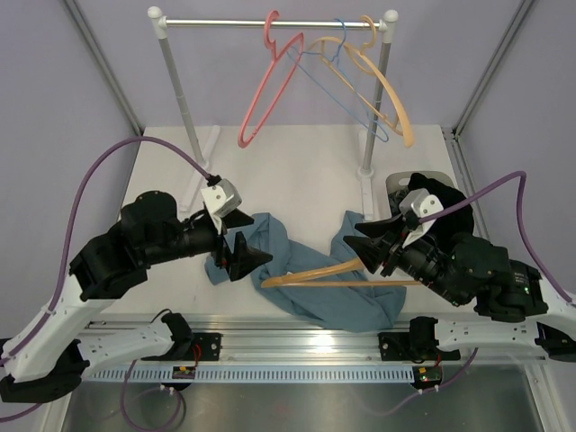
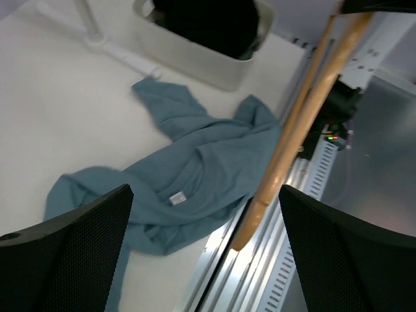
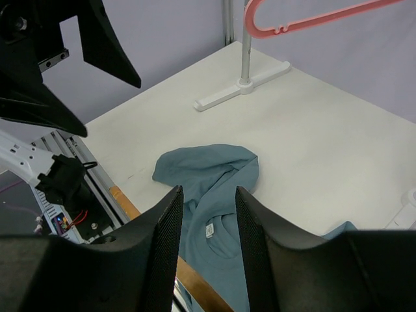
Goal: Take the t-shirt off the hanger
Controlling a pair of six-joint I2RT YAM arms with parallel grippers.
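Near the front edge of the table (image 1: pixel 297 171), between your two arms, the t-shirt (image 1: pixel 346 301) lies crumpled in a loose heap. Neck turned up, white label (image 2: pixel 177 197) showing. One fold trails toward the left arm, another toward the cream bin (image 2: pixel 214 68) holding a black clothing heap (image 2: pixel 201 19).

The hanger (image 2: pixel 305 117) is outside the cloth: bare orange-tan wood, with none of it through the neck or sleeves. From the left wrist it slants up over the table edge and the metal rail (image 2: pixel 260 260), its upper end meeting your right claw.

Right gripper (image 3: pixel 208 190): fingers drawn close, the wood crossing between them near their roots. It reads as clamped on the hanger. The hook cannot be made out.

Left gripper (image 1: pixel 255 238): jaws spread wide with nothing between them, poised well above the shirt's left fold. It does not touch the cloth.

At the back, a pink hanger (image 1: pixel 270 81) and paler ones hang from the rack (image 1: pixel 270 22).
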